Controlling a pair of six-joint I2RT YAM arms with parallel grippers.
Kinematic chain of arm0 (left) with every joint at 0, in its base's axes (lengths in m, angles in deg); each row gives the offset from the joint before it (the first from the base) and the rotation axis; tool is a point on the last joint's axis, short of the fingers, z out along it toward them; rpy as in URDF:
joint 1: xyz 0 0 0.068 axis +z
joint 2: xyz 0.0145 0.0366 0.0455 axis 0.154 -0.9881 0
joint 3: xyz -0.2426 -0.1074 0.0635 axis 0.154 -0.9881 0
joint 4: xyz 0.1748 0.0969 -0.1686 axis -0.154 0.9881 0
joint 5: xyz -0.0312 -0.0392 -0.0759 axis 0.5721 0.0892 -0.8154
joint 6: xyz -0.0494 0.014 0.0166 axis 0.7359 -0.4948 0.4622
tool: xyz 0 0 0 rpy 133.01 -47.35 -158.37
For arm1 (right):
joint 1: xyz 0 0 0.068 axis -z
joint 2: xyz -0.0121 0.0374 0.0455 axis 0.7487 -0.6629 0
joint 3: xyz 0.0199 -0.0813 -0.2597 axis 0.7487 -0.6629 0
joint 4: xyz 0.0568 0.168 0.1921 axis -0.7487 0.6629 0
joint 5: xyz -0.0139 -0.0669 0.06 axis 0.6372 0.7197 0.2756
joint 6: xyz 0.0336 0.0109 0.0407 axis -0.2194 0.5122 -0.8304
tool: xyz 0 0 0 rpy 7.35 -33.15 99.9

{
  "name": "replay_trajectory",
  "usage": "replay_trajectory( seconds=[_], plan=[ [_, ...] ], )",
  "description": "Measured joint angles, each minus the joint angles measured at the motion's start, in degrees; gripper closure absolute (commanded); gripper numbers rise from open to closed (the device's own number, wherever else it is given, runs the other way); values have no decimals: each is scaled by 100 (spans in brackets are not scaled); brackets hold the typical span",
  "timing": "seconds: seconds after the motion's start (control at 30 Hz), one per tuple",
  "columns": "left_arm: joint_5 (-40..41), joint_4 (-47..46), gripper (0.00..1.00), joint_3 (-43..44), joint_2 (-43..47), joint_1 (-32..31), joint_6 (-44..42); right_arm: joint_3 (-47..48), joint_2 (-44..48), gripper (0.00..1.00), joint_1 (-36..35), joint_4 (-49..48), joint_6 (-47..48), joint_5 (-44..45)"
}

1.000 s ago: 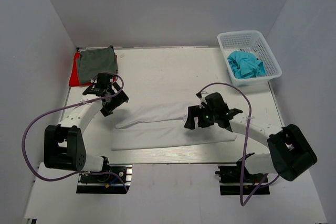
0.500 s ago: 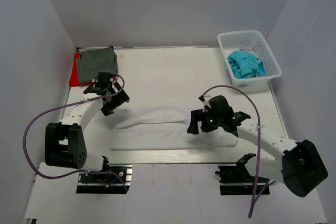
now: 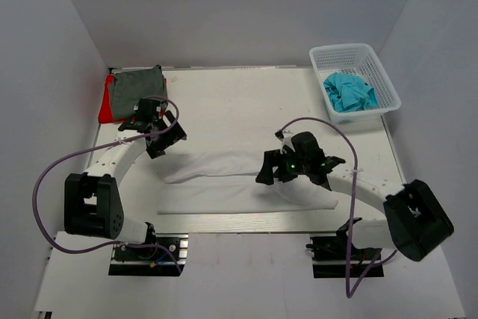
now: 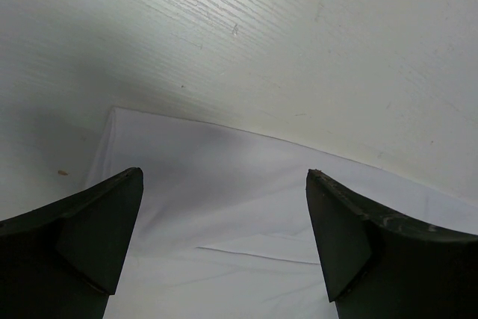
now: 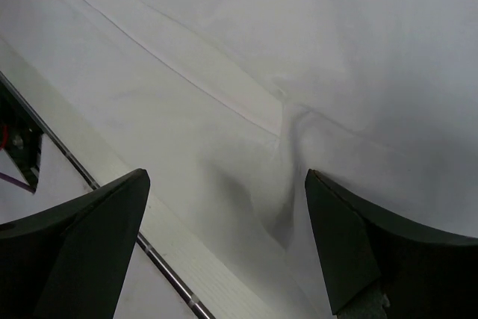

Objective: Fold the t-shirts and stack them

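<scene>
on the table [image 3: 239, 102] the white shirt [image 3: 224, 184] lies spread along the near edge, partly folded lengthwise. a basket [image 3: 351, 48] at the far right corner holds the crumpled turquoise shirt [image 3: 349, 93]. at the far left corner the grey-green shirt [image 3: 137, 86] lies folded on the red shirt [image 3: 107, 108]. the left fingers [image 3: 166, 138] hover wide apart and empty above the white shirt's left end. the right fingers [image 3: 270, 173], spread just as wide and gripping nothing, hang low over its right half.

Wide-apart jaws over rumpled white t-shirt [image 5: 224, 50] near table edge [image 5: 175, 255]
</scene>
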Motion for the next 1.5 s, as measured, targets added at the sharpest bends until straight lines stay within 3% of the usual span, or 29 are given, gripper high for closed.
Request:
replay_trajectory(
  seconds=[0.17,0.4,0.67,0.9,1.1,1.2,1.37,1.5],
  plan=[
    [52,118,0,179,-50,0,-46,-328,-595,10,-24,-356,-179,-326],
    [-24,72,0,597,-210,0,-197,-356,-533,10,-61,-470,-142,-407],
    [-321,-212,0,293,-280,-66,-221,63,675,10,-11,997,-444,1296],
    [260,92,0,-280,-343,-752,31,111,739,10,306,2483,-1193,2618],
    [483,105,0,-964,-358,-1209,256,146,-13,10,463,2892,-1458,2957],
    [695,221,0,-846,-533,-1322,422,398,-431,10,514,2872,-1467,3213],
    [1202,332,0,-778,-682,-1829,590,1486,-1727,10,629,2822,-1283,3652],
    [1283,442,0,-887,-645,-2365,815,2662,-2830,10,752,2382,-627,3740]
  ],
)
